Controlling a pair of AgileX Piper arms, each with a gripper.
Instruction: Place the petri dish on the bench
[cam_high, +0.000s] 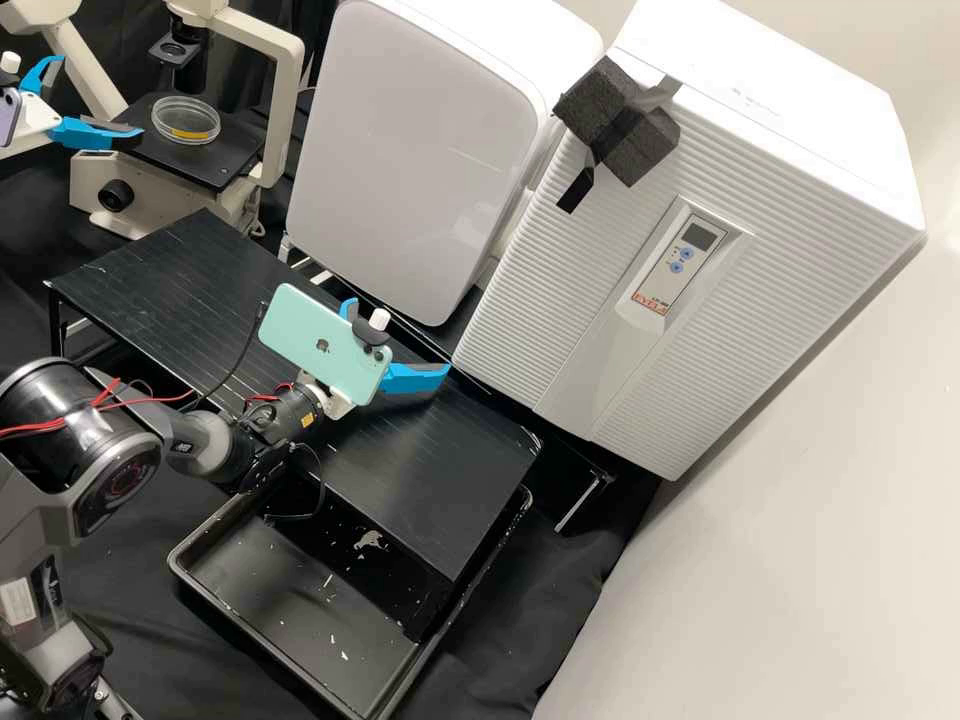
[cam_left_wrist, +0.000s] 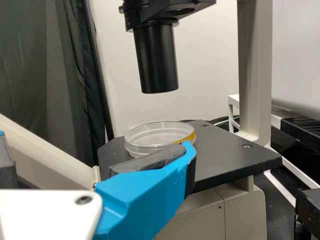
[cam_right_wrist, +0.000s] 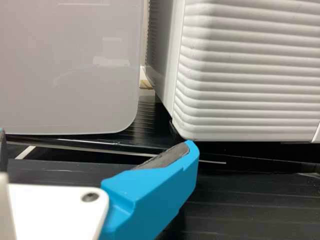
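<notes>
Fingers (cam_high: 95, 132) of the left gripper (cam_high: 100, 95) stand wide apart with nothing between them, one of them near the rim of the dish (cam_high: 187, 121). Dish lies flat on the microscope stage (cam_high: 215, 160), its broad face up; being round, it has no long axis. A yellow strip (cam_high: 190, 134) runs along part of its wall, on the side towards the high camera.

In the left wrist view one finger crosses in front of the dish and hides the lower part of its near side, so I cannot tell whether they touch there; the other finger is cut off by the edge. The high view has both fingers, though the arm behind them runs out of frame. The left wrist view also gives the black tube (cam_left_wrist: 156, 60) above the dish, its lower end well clear of it.

Right gripper (cam_high: 400, 335) is above the worktop (cam_high: 150, 280), its fingers well spread and holding nothing; a phone (cam_high: 320, 335) covers part of it in the high view. That view gives the panel (cam_high: 682, 262) on the ribbed cabinet (cam_high: 780, 200), while the right wrist view looks into the narrow gap beside the cabinet, where a small brown piece (cam_right_wrist: 146, 84) is hard to make out.
</notes>
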